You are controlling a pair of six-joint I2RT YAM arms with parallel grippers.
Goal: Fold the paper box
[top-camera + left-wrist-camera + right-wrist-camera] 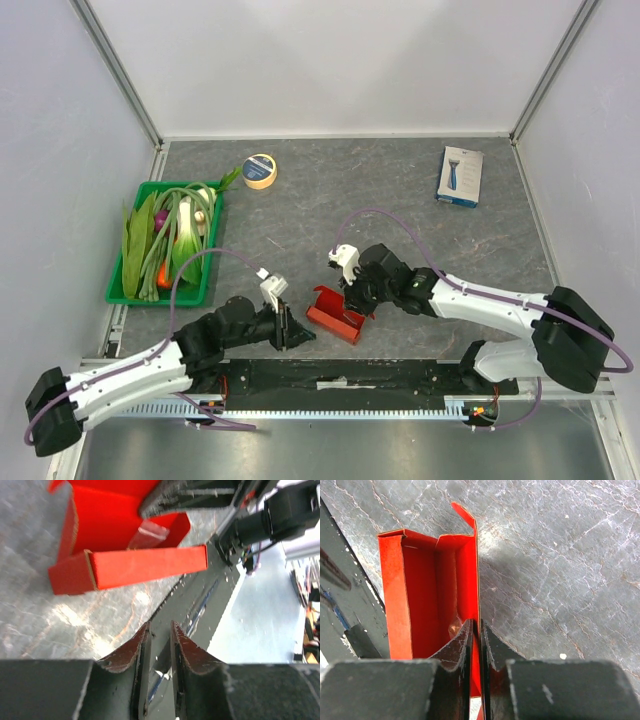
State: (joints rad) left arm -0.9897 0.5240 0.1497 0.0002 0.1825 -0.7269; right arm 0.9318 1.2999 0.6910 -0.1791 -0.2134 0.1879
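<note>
Though open-topped, paper box trough-shaped, red.

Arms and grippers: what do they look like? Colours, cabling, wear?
Both the left arm and right arm have white links with bulky black joints. A thin purple cable loops along each, ending at a small white module near the wrist. The left gripper and right gripper have dark, tapered fingers with scuffed edges.

green tray of vegetables at left; tape roll beyond; white-and-blue box far right.
</note>
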